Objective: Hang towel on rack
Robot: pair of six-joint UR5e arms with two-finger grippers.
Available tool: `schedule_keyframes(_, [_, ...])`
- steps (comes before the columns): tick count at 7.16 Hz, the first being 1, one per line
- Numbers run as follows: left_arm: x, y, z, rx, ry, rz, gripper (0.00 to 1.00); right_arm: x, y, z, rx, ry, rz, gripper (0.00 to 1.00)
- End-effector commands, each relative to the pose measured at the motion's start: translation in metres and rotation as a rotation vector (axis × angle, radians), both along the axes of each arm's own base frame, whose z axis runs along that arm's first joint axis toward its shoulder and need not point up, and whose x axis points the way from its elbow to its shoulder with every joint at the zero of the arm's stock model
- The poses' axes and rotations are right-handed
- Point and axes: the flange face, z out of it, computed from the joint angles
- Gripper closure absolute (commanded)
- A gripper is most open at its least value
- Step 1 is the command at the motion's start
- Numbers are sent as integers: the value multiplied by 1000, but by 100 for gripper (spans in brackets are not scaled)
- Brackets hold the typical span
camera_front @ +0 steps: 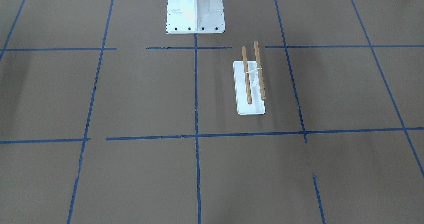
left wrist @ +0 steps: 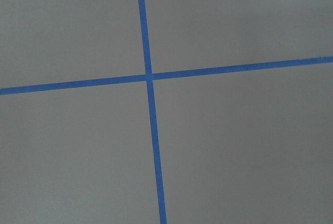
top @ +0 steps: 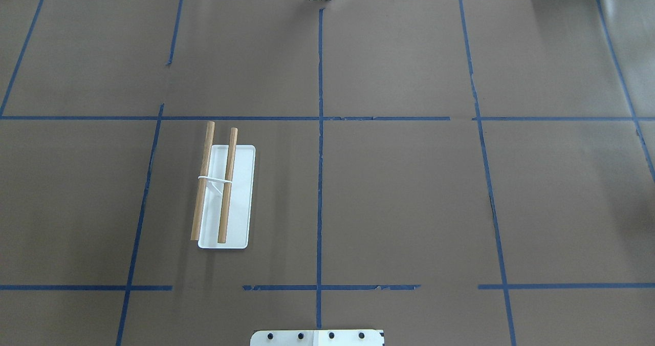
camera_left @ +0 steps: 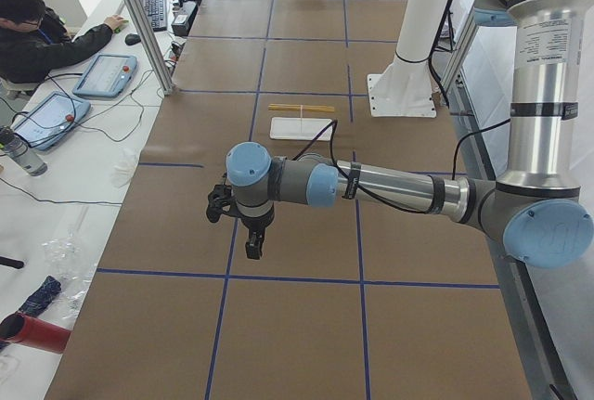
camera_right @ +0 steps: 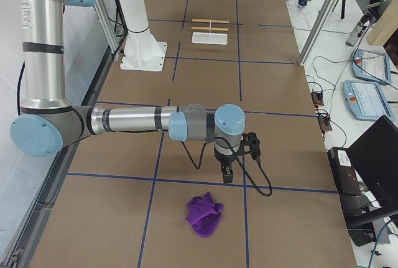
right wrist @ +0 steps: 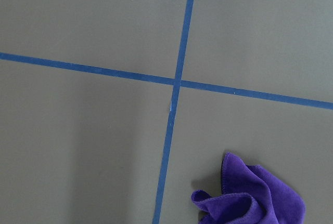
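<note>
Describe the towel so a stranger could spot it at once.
Take the brown table crossed by blue tape lines and go to its end on the robot's right. There, near the right end effector, lies the towel. It is the only purple, crumpled cloth; the rack far off is white with wooden rods.

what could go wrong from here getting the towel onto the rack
The towel lies crumpled, so the right gripper may pinch only a bunched fold. The rack stands far off across the table: a long carry risks a drop. Dragging cloth over its rods might tip it.
</note>
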Motion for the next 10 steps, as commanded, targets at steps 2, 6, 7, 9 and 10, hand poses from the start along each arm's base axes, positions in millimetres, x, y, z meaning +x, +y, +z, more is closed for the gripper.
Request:
schedule_keyframes(2, [0,1,-4,5,1,-1,0,0,-2,-4,10,0,-1,0])
schedule_keyframes(6, [5,-25,-38,82,11,6,0,-8,7,-14,11,-119,-4,0])
schedule_keyframes(7, [7,-53,-62,126,17,5,0,-7,6,-17,17,-116,-4,0])
schedule_keyframes(9, [7,-57,-72,180,18,9,0,-8,2,-37,75,-109,-21,0])
schedule_keyframes(10, [6,-55,-75,280,26,4,0,-11,1,-54,113,-107,-33,0])
